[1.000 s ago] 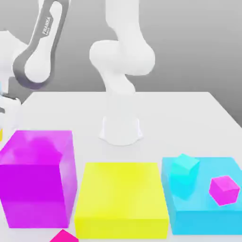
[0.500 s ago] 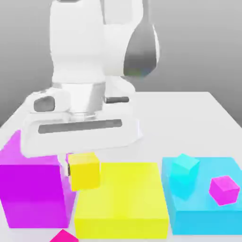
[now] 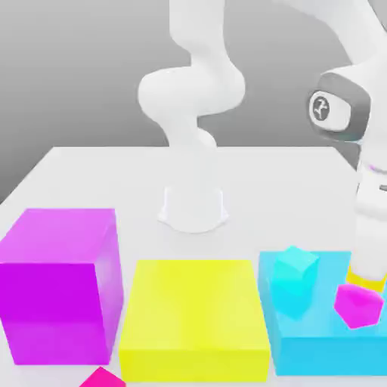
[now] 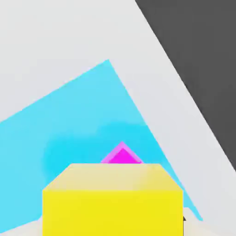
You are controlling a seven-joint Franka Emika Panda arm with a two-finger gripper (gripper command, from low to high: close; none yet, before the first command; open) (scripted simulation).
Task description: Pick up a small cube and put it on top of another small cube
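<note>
Pinching the small yellow cube [image 4: 113,212] between the jaws, over the flat cyan block [image 3: 325,355].
Holding it near the small magenta cube [image 3: 359,306], close to the block's edge on the exterior view's right.

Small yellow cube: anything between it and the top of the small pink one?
Nothing visible. The small yellow cube shows right at the small pink cube's upper edge; whether they touch, can't tell. The cyan cube sits off to the exterior view's left.

Bright, flat light — white table [image 3: 257,196] nearly washed out. Cyan block [image 3: 325,355] darker around the cubes — edges straight, no distortion.
</note>
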